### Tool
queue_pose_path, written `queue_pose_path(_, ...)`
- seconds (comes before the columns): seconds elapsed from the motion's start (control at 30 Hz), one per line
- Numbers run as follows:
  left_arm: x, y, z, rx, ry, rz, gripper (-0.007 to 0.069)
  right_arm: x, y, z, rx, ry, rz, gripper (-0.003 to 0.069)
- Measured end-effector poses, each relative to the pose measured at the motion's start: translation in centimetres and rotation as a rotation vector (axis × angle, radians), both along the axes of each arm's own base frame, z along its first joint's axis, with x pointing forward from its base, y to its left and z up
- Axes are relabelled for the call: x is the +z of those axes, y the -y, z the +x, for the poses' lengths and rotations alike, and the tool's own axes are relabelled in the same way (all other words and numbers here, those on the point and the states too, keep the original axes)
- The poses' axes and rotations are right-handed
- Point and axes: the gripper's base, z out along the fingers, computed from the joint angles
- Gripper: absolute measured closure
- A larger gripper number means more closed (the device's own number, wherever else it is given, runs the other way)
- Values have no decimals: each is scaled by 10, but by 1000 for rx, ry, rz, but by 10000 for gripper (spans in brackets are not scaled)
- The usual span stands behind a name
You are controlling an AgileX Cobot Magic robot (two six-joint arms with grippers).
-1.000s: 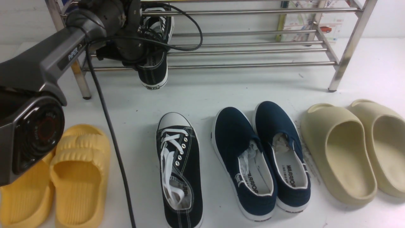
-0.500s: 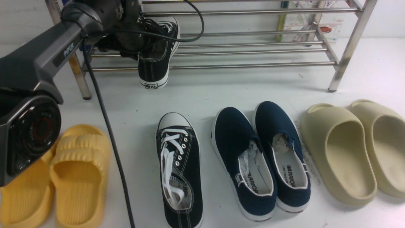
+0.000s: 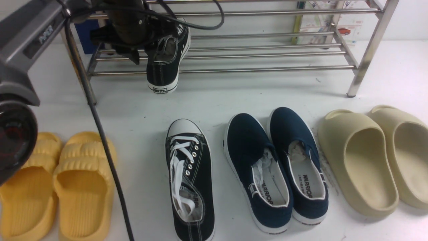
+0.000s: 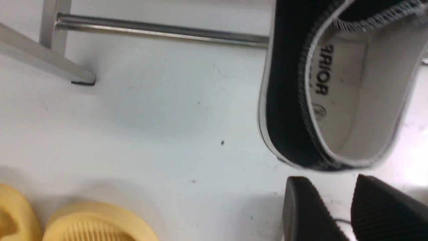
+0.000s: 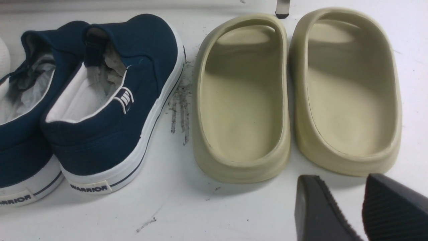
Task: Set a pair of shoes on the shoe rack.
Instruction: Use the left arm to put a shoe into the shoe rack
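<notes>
Freed a second ago, black sneaker (image 3: pixel 164 68) tilts on rack (image 3: pixel 267 69), upper left, heel overhanging, toe hidden behind arm (image 3: pixel 127 21); mate (image 3: pixel 202 174) lies lower centre; left gripper (image 4: pixel 329 182) and right gripper (image 5: pixel 339 179) gape, empty.

Soft light is falling on a scuffed white floor (image 3: pixel 234 97); a white wall (image 3: pixel 411 20) is running along twelve o'clock, a colourful poster (image 3: pixel 321 21) is showing at one o'clock.

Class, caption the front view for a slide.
Black sneaker sits on the shoe rack, heel overhanging; its mate lies in front.
</notes>
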Motion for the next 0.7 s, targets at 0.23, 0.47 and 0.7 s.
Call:
queue_pose_path(0.23,-1,3,-50,-58,-69,-17,467,0,0,0,0,0,0,412)
queue_pose_path(0.47,-66,-1,-68,-99,-31,-37,591,0,0,0,0,0,0,412)
queue_pose_path(0.7,-113,7,-40,-187,60,13,638,0,0,0,0,0,0,412)
